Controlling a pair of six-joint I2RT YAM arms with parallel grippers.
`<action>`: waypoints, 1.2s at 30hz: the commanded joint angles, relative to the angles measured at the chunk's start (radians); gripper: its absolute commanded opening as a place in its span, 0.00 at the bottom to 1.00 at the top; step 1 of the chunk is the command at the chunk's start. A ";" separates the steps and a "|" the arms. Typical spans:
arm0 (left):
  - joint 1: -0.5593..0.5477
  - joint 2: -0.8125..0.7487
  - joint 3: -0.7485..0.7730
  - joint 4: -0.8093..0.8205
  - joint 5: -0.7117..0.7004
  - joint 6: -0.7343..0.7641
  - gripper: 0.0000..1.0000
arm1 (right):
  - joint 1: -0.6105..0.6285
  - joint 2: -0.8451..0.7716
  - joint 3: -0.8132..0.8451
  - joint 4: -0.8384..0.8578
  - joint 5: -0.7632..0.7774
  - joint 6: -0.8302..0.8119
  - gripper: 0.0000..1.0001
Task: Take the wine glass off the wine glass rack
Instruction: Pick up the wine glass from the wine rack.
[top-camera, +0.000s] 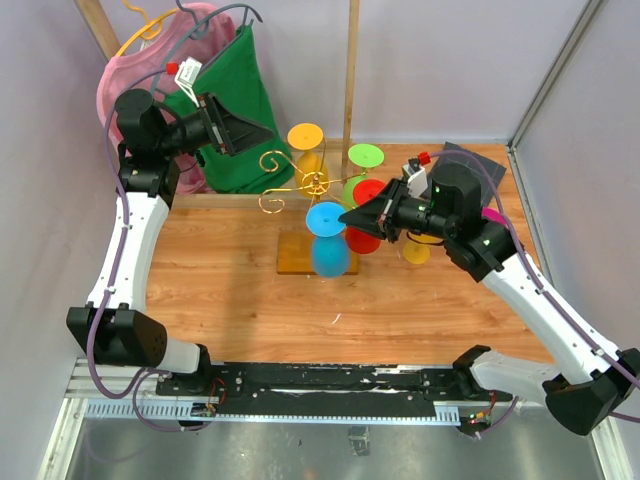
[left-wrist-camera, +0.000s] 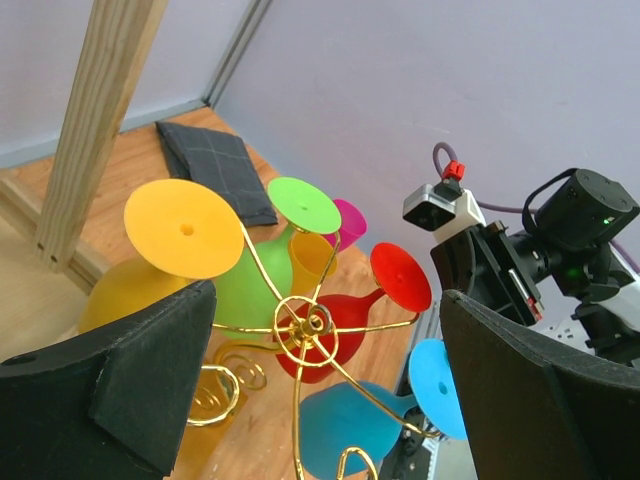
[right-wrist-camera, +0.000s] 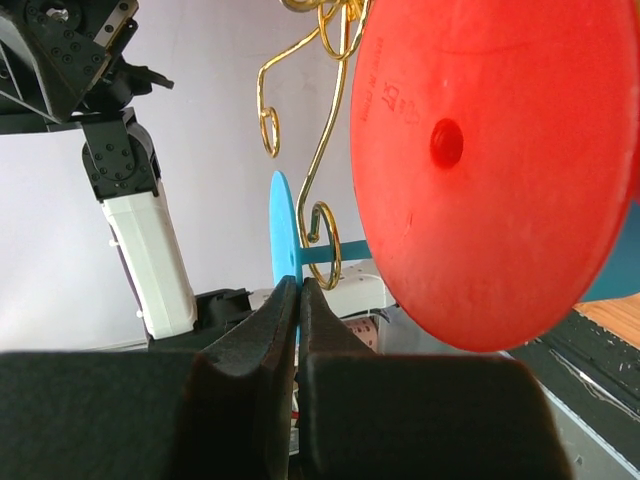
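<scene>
Left gripper (left-wrist-camera: 325, 300) is wide open, w/ black fingers (left-wrist-camera: 120, 380) at both sides of the pic. Between them, not touching, is the gold wine glass rack (left-wrist-camera: 312, 322). Glasses hang on it, round feet toward the cam: orange glass (left-wrist-camera: 183, 228), green glass (left-wrist-camera: 303, 205), red glass (left-wrist-camera: 400, 277), blue glass (left-wrist-camera: 437, 387). A pink glass (left-wrist-camera: 350, 222) peeks out behind. Dark cloth (left-wrist-camera: 215, 165) lies on the wood table (left-wrist-camera: 250, 450) near a wood post (left-wrist-camera: 100, 120). Right arm (left-wrist-camera: 570, 230) is by the red & blue ones.
</scene>
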 joint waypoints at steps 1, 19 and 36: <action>-0.003 -0.019 0.014 -0.016 0.018 -0.003 0.99 | 0.036 -0.022 0.026 0.000 0.011 -0.017 0.01; -0.002 -0.028 0.027 -0.067 0.023 0.029 0.99 | 0.060 0.052 0.069 0.055 -0.003 -0.017 0.01; -0.002 -0.023 0.041 -0.070 0.033 0.027 0.99 | 0.063 0.090 0.095 0.084 0.008 -0.020 0.01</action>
